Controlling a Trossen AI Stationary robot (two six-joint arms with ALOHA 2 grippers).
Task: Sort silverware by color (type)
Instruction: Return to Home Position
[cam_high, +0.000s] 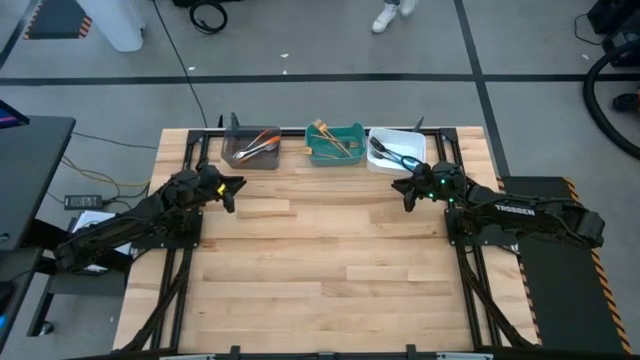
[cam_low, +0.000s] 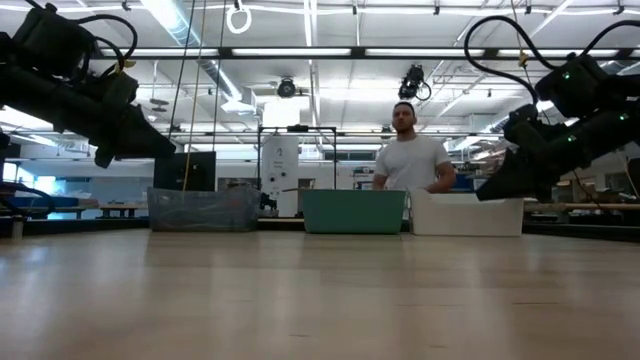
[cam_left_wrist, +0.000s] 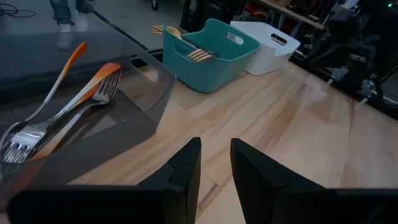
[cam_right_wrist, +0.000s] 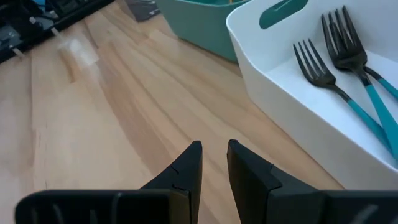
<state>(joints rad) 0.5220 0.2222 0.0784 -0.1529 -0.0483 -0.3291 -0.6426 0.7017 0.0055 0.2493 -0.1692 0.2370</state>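
Note:
Three bins stand in a row along the table's far edge. The grey see-through bin (cam_high: 250, 148) holds orange-handled forks (cam_left_wrist: 68, 99). Gold forks (cam_left_wrist: 186, 46) lie in the teal bin (cam_high: 335, 143). The white bin (cam_high: 397, 150) holds dark forks with blue handles (cam_right_wrist: 348, 81). My left gripper (cam_left_wrist: 216, 146) hovers over bare wood just near of the grey bin, its fingers a narrow gap apart and holding nothing. My right gripper (cam_right_wrist: 214, 146) hovers near the white bin's near left corner, likewise narrowly open with nothing in it. No fork lies on the table.
Bare wood (cam_high: 330, 260) stretches from the bins to the near edge. Both arms are raised off the table, the left arm (cam_low: 110, 140) and the right arm (cam_low: 520, 170). A person (cam_low: 405, 150) stands behind the bins beyond the far edge.

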